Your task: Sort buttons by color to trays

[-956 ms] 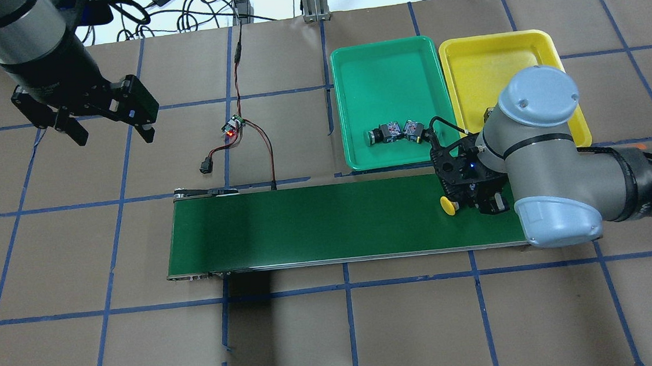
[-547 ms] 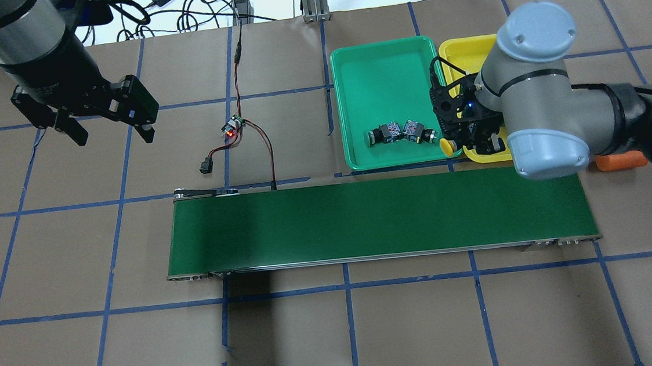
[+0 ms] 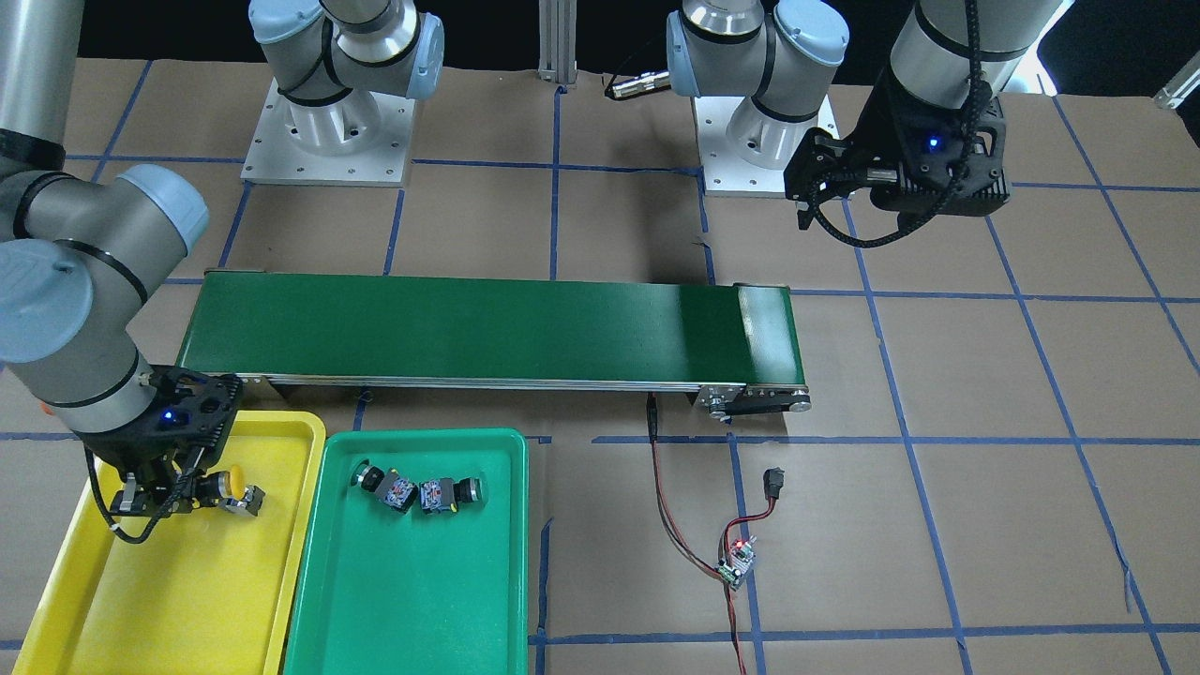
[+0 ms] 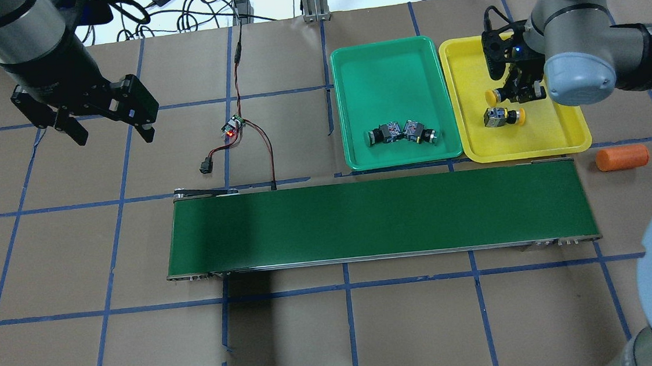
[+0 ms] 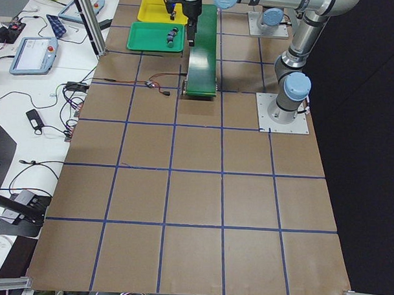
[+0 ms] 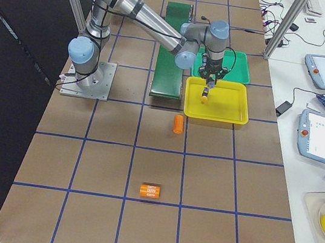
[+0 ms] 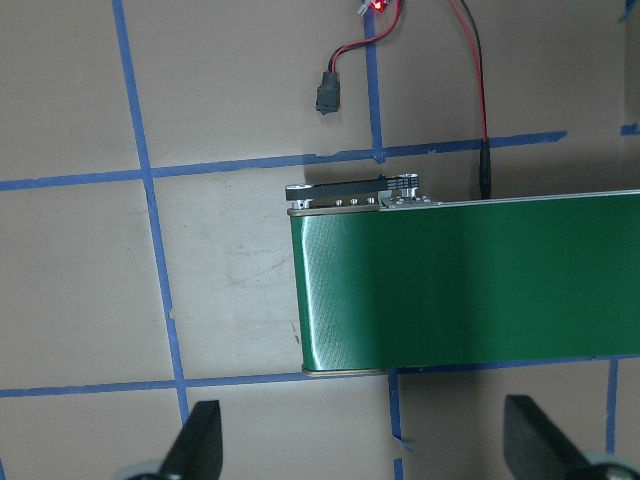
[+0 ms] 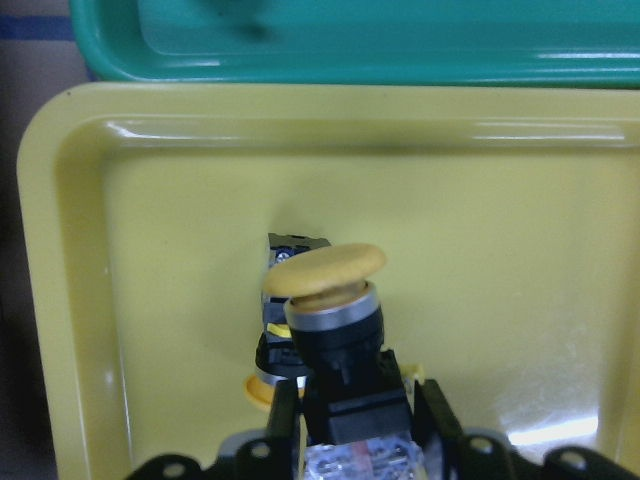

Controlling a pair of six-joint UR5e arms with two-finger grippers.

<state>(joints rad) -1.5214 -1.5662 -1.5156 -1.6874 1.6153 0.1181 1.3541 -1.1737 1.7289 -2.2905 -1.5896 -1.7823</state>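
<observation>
Now the right gripper [image 8: 355,405] is clamping the last yellow button [image 8: 325,272] above the yellow tray [image 4: 554,127], needing only a release; the left gripper [image 4: 111,131] is idling wide.

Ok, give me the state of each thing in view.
Right gripper: shut on a yellow button, over yellow tray.
Left gripper: open, empty.
Second yellow button: on its side in yellow tray.
Green buttons: both on their sides in green tray.
Orange cylinder: lying on table.
Circuit board: red light on.
</observation>
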